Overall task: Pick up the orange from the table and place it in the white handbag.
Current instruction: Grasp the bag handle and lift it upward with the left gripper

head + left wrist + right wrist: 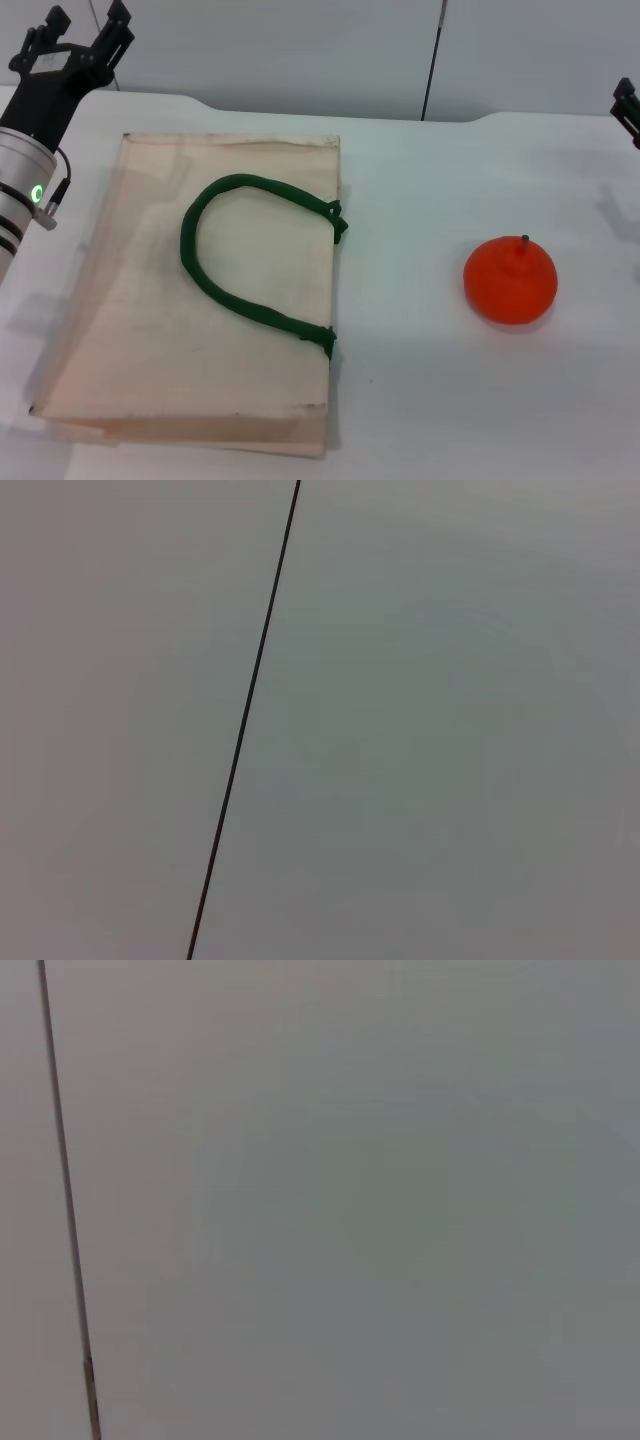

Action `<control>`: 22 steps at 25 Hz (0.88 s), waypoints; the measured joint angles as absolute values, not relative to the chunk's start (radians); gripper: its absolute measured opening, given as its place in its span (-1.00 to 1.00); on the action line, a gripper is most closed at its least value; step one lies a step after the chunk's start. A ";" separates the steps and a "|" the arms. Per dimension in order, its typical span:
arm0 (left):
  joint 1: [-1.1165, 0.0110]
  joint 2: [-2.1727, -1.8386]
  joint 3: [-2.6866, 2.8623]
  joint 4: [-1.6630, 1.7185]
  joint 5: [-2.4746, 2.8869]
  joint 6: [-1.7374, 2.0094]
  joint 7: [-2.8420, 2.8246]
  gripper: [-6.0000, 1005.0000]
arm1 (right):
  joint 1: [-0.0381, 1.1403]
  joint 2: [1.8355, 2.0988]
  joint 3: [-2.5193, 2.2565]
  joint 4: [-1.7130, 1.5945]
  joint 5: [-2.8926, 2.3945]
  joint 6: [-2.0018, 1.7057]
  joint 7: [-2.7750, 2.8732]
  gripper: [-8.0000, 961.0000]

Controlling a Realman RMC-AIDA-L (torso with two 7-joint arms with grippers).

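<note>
On the table (pixel 430 400), right of the bag (pixel 150 330), we find the orange (pixel 510 280) untouched: light, firm, smooth, best gripped across its sides. Left gripper (pixel 82 35) spread, empty; right gripper (pixel 627 108) barely visible, state undetermined.

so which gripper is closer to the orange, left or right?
The right gripper, just showing at the head view's right edge. The orange sits on that side of the table; the left gripper is beyond the white handbag.
</note>
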State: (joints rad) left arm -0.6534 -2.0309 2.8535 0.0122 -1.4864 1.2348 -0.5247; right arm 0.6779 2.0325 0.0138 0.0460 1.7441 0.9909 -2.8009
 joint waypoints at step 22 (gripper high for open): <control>-0.728 -1.998 2.862 -0.153 -1.187 1.193 -1.014 0.70 | 0.666 2.031 0.015 0.040 1.744 0.988 -2.801 0.85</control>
State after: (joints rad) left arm -0.7276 -1.9985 2.8621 -0.1532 -1.1870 1.1928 -1.0141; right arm 0.6659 2.0314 0.0151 0.0400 1.7440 0.9884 -2.8010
